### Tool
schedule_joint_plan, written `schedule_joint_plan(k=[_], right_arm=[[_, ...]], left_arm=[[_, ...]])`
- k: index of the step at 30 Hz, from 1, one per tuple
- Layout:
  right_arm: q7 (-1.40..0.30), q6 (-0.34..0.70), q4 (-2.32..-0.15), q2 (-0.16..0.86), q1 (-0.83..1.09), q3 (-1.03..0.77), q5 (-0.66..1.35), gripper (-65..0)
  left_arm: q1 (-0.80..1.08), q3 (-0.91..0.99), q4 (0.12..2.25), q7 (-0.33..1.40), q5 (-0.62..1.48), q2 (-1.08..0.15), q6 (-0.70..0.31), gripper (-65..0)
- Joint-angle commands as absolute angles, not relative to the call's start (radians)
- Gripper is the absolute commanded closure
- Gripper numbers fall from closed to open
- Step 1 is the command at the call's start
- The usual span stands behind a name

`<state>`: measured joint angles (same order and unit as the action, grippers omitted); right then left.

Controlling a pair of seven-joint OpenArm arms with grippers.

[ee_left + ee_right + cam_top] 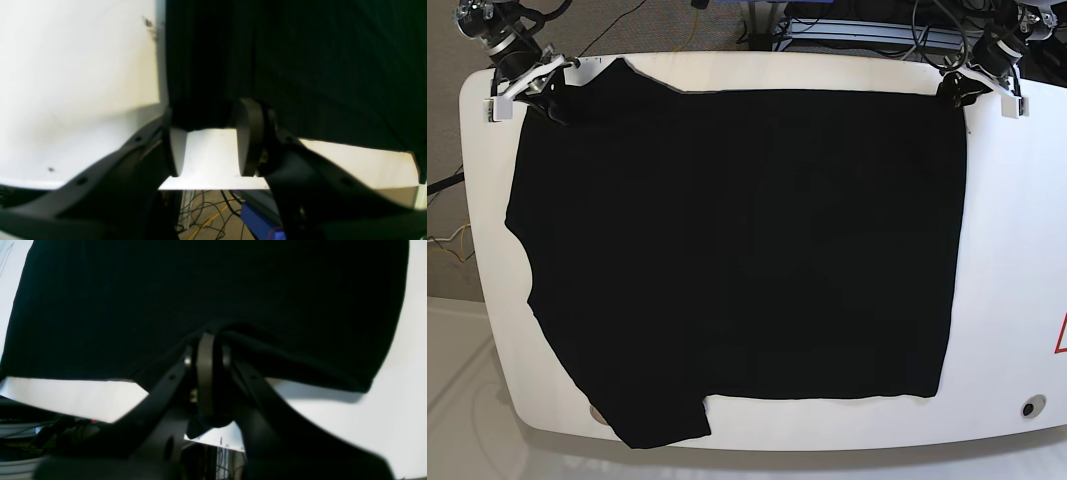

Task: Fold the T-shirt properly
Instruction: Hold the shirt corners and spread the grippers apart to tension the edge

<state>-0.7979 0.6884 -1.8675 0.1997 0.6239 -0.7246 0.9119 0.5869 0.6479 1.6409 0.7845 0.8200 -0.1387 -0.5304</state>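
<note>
Fingers of the right hand (pixel 205 356) are pressed together on a bunched fold of the T-shirt (pixel 737 250), at the upper left of the base view, where the cloth corner lifts slightly off the bench (pixel 1017 250). At the upper right of that view the left hand (pixel 208 128) sits on the shirt's other far corner; its fingers stand apart with the hem edge lying between them, and whether they pinch the cloth I cannot tell. The black shirt lies spread flat across most of the white bench, its far edge running nearly straight between the two hands. One sleeve reaches the lower left rim. Bare bench shows as a wide strip down the right side, a narrower one along the bottom, and a thin band on the left. Beyond the far rim, cables (pixel 203 213) lie on the floor.
</note>
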Motion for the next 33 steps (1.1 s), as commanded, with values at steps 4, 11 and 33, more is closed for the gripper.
schedule_joint_plan(k=[4,11,33], right_arm=[[-0.783,0.698,-1.879,0.215,0.621,-0.739,0.926,-1.1],[-0.784,0.698,-1.879,0.216,0.616,-0.738,0.923,-1.2],[-0.783,0.698,-1.883,0.210,0.618,-0.742,0.931,-1.2]], left_arm=[[0.600,0.656,1.643,0.755,0.851,-0.145,-0.528,-30.8],[0.593,0.654,1.627,0.750,0.862,-0.142,-0.526,-24.6],[0.594,0.644,1.672,0.741,0.857,-0.147,-0.537,0.0]])
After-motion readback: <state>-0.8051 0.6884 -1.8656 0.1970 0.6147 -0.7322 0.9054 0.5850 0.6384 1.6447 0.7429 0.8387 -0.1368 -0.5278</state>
